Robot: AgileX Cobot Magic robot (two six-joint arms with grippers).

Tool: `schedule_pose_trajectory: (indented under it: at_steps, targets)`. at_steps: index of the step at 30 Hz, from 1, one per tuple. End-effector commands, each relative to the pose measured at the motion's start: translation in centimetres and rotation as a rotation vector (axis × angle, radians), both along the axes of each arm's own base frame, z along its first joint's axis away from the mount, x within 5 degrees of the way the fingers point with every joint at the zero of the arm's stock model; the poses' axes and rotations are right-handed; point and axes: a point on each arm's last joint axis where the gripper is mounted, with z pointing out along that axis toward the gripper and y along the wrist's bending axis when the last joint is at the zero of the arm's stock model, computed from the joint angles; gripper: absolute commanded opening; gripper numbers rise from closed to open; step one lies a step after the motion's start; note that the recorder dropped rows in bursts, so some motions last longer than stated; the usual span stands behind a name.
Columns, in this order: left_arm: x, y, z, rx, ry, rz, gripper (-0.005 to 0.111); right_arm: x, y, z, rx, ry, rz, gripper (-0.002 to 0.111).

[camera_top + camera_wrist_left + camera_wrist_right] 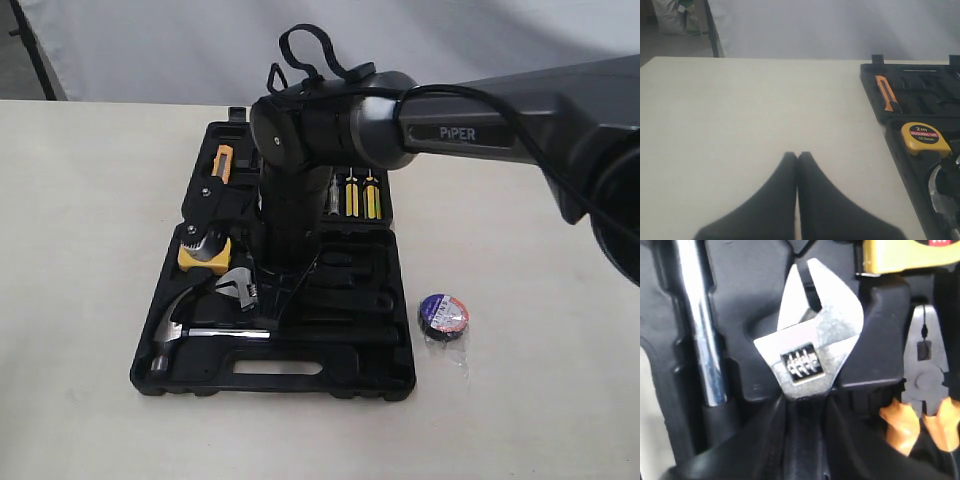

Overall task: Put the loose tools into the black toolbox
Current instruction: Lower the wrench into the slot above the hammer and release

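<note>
The black toolbox point(300, 385) lies open on the table, its moulded recesses point(745, 300) partly filled. My right gripper point(807, 405) reaches across into it and is shut on the black handle of a silver adjustable wrench point(812, 335), whose head point(238, 288) sits over a recess between the hammer and the tape measure. A loose roll of dark tape point(443, 315) in clear wrap lies on the table right of the box. My left gripper point(798, 155) is shut and empty above bare table, left of the toolbox edge point(871, 82); the exterior view does not show it.
Inside the case are a chrome hammer point(175, 330), a yellow tape measure point(925, 137), an orange utility knife point(886, 92), yellow screwdrivers point(360, 195) and orange-handled pliers point(925, 390). The right arm point(480, 120) spans the box from the right.
</note>
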Motion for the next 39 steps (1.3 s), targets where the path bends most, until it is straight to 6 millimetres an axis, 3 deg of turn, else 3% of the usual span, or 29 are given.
schedule_pose_trajectory:
  at_steps: [1, 15, 23, 27, 32, 38, 39]
  targets:
    - [-0.2, 0.0, -0.1, -0.027, -0.005, 0.001, 0.001, 0.4, -0.1, -0.3, -0.012, -0.028, 0.049, -0.001]
    - [-0.2, 0.0, -0.1, -0.027, -0.005, 0.001, 0.001, 0.5, 0.1, -0.3, 0.030, -0.019, -0.081, 0.002]
    - [-0.2, 0.0, -0.1, -0.027, -0.005, 0.001, 0.001, 0.3, 0.4, -0.3, 0.068, 0.012, -0.121, 0.037]
    - [-0.2, 0.0, -0.1, -0.027, -0.005, 0.001, 0.001, 0.4, 0.6, 0.4, 0.078, 0.020, -0.148, 0.044]
    - [-0.2, 0.0, -0.1, -0.027, -0.005, 0.001, 0.001, 0.7, 0.8, 3.4, 0.084, 0.019, -0.196, 0.041]
    - [-0.2, 0.0, -0.1, -0.027, -0.005, 0.001, 0.001, 0.9, 0.4, 4.2, 0.067, -0.001, -0.269, 0.000]
    - [-0.2, 0.0, -0.1, -0.027, -0.005, 0.001, 0.001, 1.0, 0.4, 3.9, 0.065, -0.003, -0.282, 0.000]
